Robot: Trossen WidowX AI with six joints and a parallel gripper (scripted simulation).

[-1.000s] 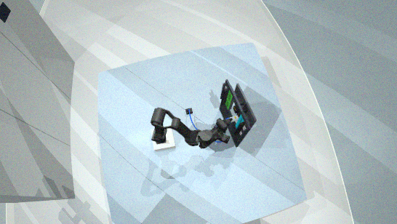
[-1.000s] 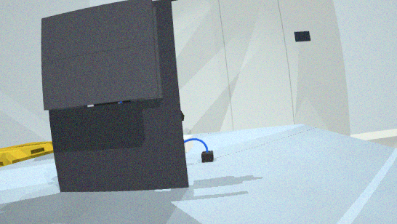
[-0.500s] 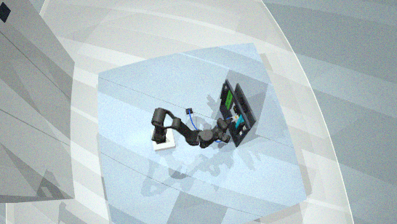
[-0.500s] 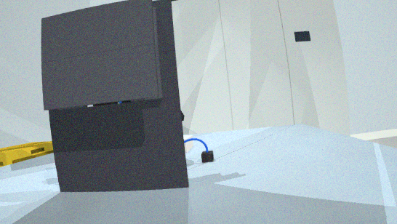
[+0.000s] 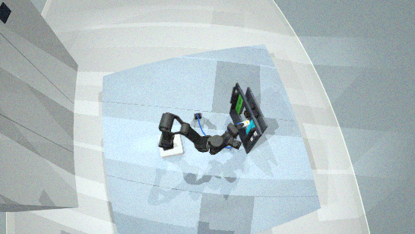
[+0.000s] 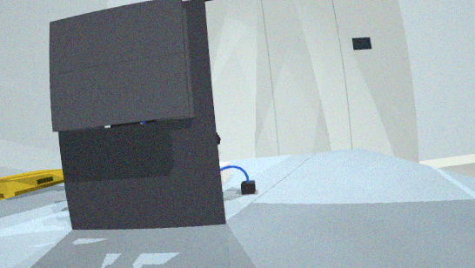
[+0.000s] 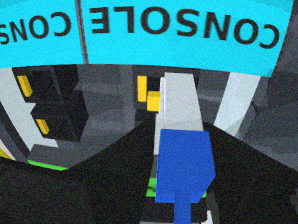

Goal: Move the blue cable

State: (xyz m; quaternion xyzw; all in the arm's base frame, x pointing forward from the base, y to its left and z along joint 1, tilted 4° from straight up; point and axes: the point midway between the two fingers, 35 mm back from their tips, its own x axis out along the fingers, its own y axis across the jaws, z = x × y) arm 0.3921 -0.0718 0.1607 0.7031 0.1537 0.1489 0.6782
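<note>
Where pale blue tabletop (image 5: 144, 91) (image 6: 348, 178) spreads, shadows.

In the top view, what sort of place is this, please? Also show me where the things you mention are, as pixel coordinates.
It may be a server room or a test area for cabling. A dark rack (image 5: 258, 141) (image 6: 143, 200) stands there, a port label (image 7: 185, 25) reads CONSOLE, and a robot arm (image 5: 195, 138) reaches toward the rack.

The blue-and-white plug (image 5: 245, 123) (image 7: 184, 162) lines up with a CONSOLE port (image 7: 154, 84), seating unclear, toward the worktop's right edge in the top view; its slim blue cable (image 5: 200, 127) (image 6: 235, 166) (image 7: 182, 211) curves.
</note>
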